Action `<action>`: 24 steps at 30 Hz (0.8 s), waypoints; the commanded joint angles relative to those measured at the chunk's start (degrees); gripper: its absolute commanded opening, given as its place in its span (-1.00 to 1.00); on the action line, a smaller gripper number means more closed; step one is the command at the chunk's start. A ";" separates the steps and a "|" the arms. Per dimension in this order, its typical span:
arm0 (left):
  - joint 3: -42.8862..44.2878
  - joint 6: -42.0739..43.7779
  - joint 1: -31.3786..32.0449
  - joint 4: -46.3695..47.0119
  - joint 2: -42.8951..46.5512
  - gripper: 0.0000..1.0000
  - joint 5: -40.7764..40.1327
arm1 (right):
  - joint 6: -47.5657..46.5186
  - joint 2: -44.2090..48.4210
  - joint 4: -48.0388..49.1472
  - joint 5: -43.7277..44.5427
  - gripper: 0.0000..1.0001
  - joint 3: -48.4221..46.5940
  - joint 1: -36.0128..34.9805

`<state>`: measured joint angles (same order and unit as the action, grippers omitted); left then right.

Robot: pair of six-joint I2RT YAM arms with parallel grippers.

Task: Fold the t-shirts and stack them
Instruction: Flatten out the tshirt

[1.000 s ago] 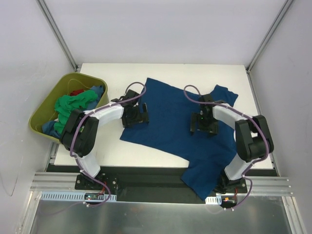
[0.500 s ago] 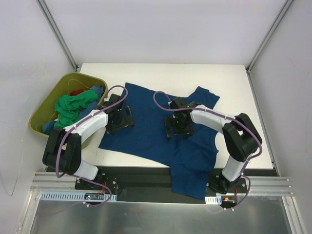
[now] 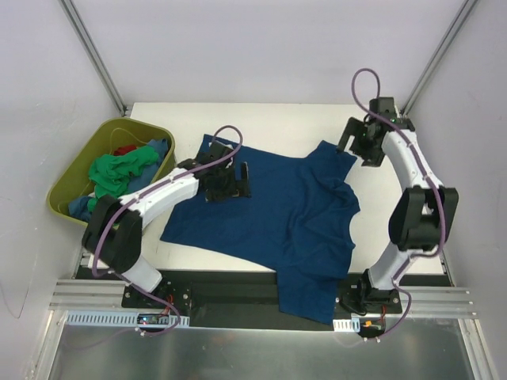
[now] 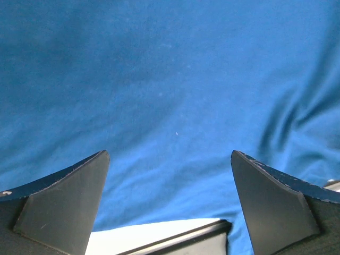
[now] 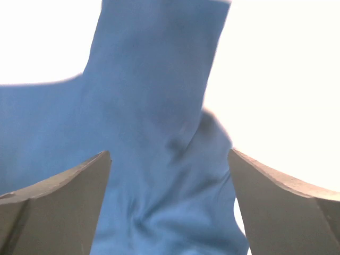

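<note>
A dark blue t-shirt (image 3: 277, 214) lies spread on the white table, its lower end hanging over the near edge. No print shows on it. My left gripper (image 3: 230, 180) is open and empty, low over the shirt's upper left part; the left wrist view shows blue cloth (image 4: 170, 79) between the fingers (image 4: 69, 202) and a strip of table edge. My right gripper (image 3: 358, 145) is open and empty, raised at the far right beside the shirt's sleeve (image 3: 329, 154). The right wrist view looks down on that sleeve (image 5: 154, 133).
An olive-green tub (image 3: 73, 176) stands off the table's left edge, holding a crumpled green shirt (image 3: 119, 170), a red one (image 3: 123, 150) and a blue one (image 3: 158, 146). Metal frame posts rise at the far corners. A black rail runs along the near edge.
The shirt slid left across the table with both grippers on it. Then my right gripper lifted off and swung to the far right corner; my left gripper shifted slightly right.
</note>
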<state>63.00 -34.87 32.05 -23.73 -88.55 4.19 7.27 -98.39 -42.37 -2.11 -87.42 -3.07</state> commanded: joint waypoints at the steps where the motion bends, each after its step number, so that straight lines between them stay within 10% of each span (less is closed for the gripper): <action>1: 2.30 1.21 -0.06 0.61 -6.61 0.99 5.04 | -1.99 -12.33 -4.82 0.97 0.75 -12.64 5.17; 10: 5.20 2.35 -0.15 0.61 -13.31 0.99 6.19 | -4.11 -35.19 -9.05 -0.61 0.18 -35.62 8.34; 19: 3.71 1.91 -1.29 0.61 -14.37 0.99 5.92 | -3.84 -40.92 -8.34 -4.04 -0.18 -33.70 8.43; 24: 1.86 1.56 -2.26 0.61 -13.31 0.99 5.48 | -4.45 -40.83 -6.59 -3.87 -0.99 -33.51 8.43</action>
<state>66.04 -33.56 30.68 -22.92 -102.37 9.15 3.29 -138.41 -48.40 -4.78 -120.88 5.39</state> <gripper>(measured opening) 0.993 0.176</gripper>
